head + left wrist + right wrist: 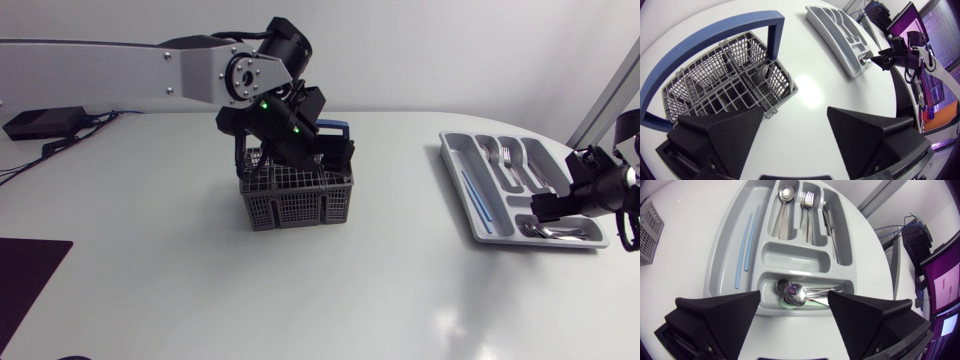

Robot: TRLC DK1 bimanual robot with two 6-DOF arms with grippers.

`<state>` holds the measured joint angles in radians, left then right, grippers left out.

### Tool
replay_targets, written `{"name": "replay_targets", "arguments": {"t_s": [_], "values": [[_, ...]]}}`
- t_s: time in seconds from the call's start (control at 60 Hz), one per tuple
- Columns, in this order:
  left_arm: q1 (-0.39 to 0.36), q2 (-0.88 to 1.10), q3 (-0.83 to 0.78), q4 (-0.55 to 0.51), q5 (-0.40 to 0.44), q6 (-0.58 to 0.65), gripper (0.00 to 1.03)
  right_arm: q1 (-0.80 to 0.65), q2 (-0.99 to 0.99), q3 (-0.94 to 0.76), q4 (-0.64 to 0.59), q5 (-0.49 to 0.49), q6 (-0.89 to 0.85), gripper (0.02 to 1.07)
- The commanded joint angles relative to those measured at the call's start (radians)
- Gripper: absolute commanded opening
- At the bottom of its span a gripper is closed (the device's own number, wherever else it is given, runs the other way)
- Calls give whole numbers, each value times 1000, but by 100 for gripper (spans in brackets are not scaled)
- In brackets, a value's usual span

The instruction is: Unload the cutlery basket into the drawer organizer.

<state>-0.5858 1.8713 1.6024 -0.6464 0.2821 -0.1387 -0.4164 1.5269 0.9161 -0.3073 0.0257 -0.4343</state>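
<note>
Hovering over the grey wire-grid cutlery basket (295,198) at the middle of the white counter (150,260), the left gripper (300,140) has its fingers spread wide with nothing between them. In the left wrist view the basket (785,95) lies ahead of that gripper (795,112), its blue hoop handle (715,30) arching over the far side. Most cells look bare, but one cell close to the fingers holds a dark rounded piece (761,75), perhaps a spoon bowl, though I cannot tell for sure.

Well apart at the right sits the grey plastic drawer organizer (455,165). The right gripper (545,208) hangs above its near end, fingers (720,315) equally wide and empty. Under it (794,297) a cross compartment holds a pile of steel spoons (795,294), and the far slots of the organizer (725,245) carry another spoon (786,194), two forks (809,202), a knife (830,225) and two pale blue sticks (742,250).

The step in hand looks like fetching that last piece from the basket. To do it well, the left fingers should centre over that one cell and turn so that they straddle the piece without catching the grid walls. They should then descend straight and close only once both touch metal. The lift should be vertical and keep clear of the blue handle, or the light basket may tip or drag
</note>
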Motion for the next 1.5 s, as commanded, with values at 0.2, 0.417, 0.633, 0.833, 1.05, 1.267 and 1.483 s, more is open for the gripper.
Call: {"name": "replay_targets", "arguments": {"t_s": [0.2, 0.417, 0.633, 0.833, 1.05, 1.267, 1.483], "values": [[-9, 95, 122, -59, -46, -19, 77, 107, -102, -85, 0, -20, 34, 102], [-22, 140, 179, -82, -80, -21, 77, 197, -166, -128, 11, -20, 57, 102], [-39, 167, 205, -82, -115, -18, 66, 245, -183, -149, 20, -20, 72, 102], [-48, 178, 215, -81, -135, -18, 65, 275, -186, -175, 42, -18, 80, 102], [-55, 195, 223, -64, -166, -19, 58, 291, -209, -192, 45, -18, 81, 102], [-59, 203, 225, -38, -173, -19, 49, 304, -228, -206, 45, -20, 85, 102], [-69, 209, 223, -4, -176, -18, 41, 309, -234, -215, 50, -20, 85, 102]]}}
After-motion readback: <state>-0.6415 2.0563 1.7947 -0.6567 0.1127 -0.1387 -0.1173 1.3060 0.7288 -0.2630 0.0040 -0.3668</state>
